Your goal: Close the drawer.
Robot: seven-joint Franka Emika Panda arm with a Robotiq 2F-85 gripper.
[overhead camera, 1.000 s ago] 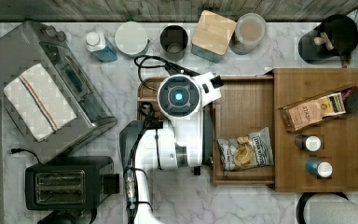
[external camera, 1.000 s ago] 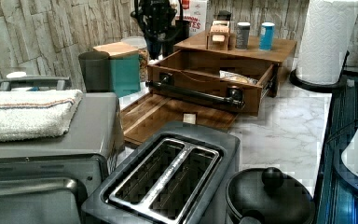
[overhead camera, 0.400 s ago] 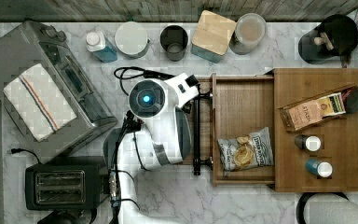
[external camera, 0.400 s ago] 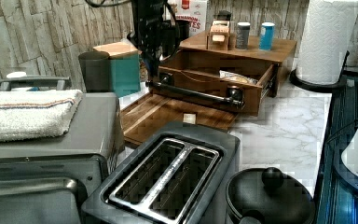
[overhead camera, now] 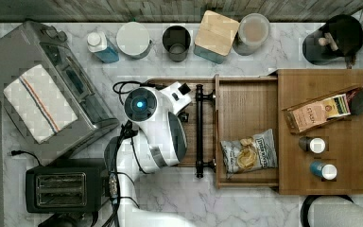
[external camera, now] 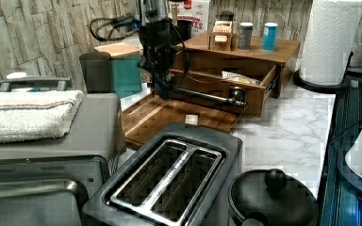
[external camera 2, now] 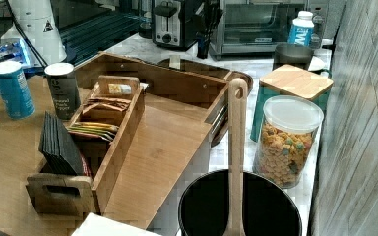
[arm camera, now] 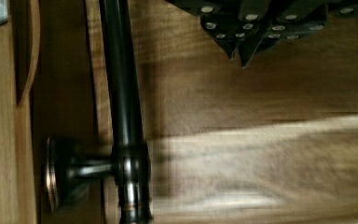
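I have the drawer (overhead camera: 246, 130) standing open from under the cabinet top (overhead camera: 324, 165), pulled toward the top view's left, with its black bar handle (overhead camera: 199, 130) over the darker wooden tray (external camera: 169, 120). The gripper (arm camera: 240, 44) hangs just beside the handle on the tray side; in the wrist view the fingertips sit nearly together, holding nothing.

My worry is the push. If I come in too high or glance off the round bar, the fingers could ride over it and drop into the drawer onto the chip bag (overhead camera: 247, 153). Pushing near one post could rack the drawer and jam it. Going too low could catch the tray's rim.

Readable writing: "STASH" on the tea box (overhead camera: 319, 112), and "CINNAMON" on the cereal box (external camera: 197, 9).
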